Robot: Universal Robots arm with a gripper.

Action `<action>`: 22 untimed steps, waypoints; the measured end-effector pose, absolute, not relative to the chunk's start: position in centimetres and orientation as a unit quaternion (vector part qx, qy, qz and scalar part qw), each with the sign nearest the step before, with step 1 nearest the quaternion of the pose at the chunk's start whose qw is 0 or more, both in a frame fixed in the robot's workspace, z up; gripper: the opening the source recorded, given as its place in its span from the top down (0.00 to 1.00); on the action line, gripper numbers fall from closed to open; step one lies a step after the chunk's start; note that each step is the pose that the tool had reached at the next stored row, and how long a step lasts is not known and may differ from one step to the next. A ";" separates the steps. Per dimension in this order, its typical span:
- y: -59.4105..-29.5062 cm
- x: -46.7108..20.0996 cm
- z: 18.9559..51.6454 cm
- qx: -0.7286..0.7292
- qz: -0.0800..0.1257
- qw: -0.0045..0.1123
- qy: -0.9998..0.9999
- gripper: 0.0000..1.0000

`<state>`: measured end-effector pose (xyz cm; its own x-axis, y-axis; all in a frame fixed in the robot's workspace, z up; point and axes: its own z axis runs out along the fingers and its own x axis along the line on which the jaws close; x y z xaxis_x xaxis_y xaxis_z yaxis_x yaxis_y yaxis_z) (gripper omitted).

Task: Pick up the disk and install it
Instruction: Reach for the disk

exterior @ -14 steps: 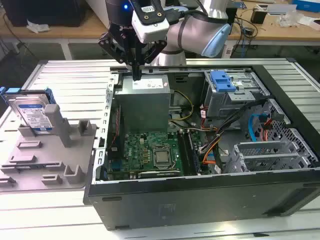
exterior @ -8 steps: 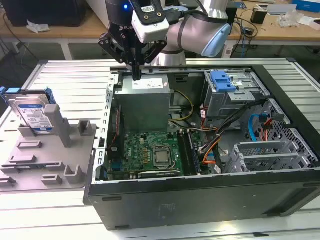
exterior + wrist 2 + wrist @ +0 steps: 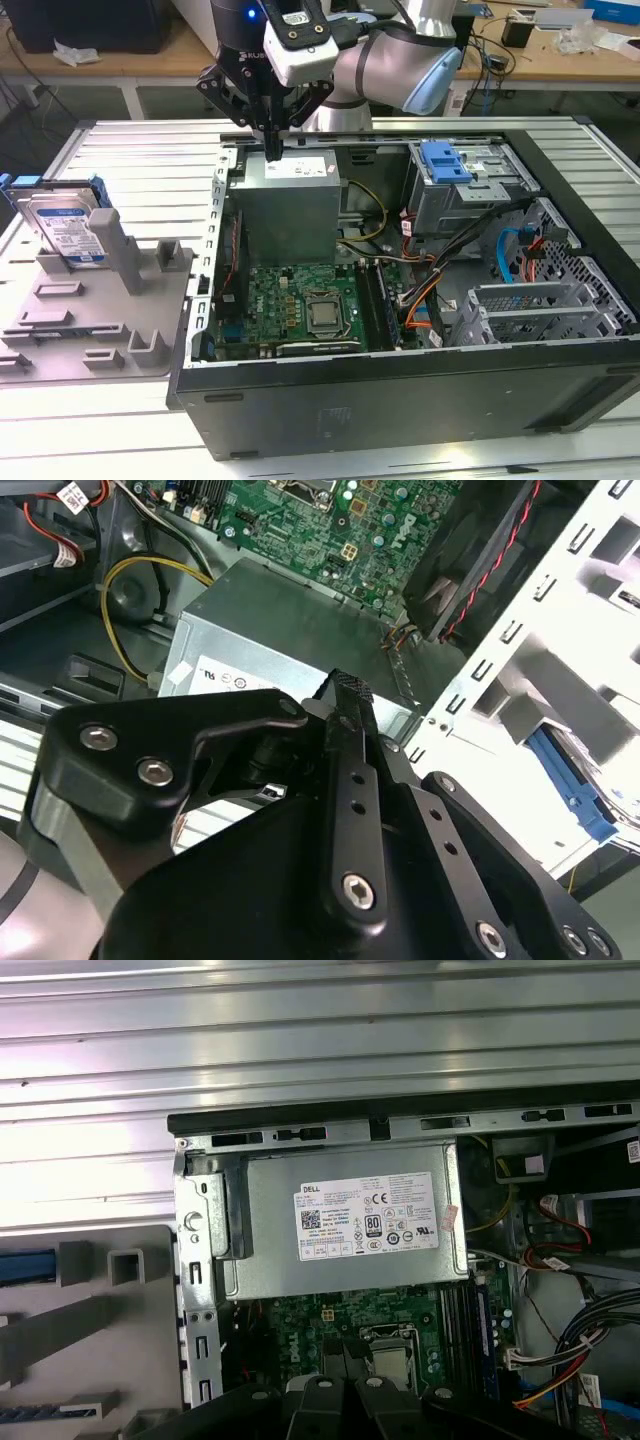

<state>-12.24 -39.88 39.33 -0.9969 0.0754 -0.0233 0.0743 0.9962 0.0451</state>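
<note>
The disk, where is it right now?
At the exterior view's left, the disk stands tilted on the grey stand, outside the open computer case.

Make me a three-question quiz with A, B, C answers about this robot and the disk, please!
1. Where is the disk?
A inside the computer
B leaning on the grey stand at the exterior view's left
C on the floor

2. What colour is the frame around it?
A red
B green
C blue

3. The gripper is:
A empty, above the silver box
B holding the disk
C pulling a wire

Answers:
1 B, the disk stands upright on the stand, far from the gripper.
2 C, blue plastic edges the disk.
3 A, it is shut with nothing in it, over the box.
</note>
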 end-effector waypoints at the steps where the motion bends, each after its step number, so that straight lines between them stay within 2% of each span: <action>1: -39.9 -12.7 39.3 0.037 0.022 0.012 0.999 0.89; 22: -39.1 -22.4 39.1 0.037 0.022 0.013 0.999 0.89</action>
<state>-22.43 -39.14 39.06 -0.9969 0.0752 -0.0234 0.0741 0.9962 0.0452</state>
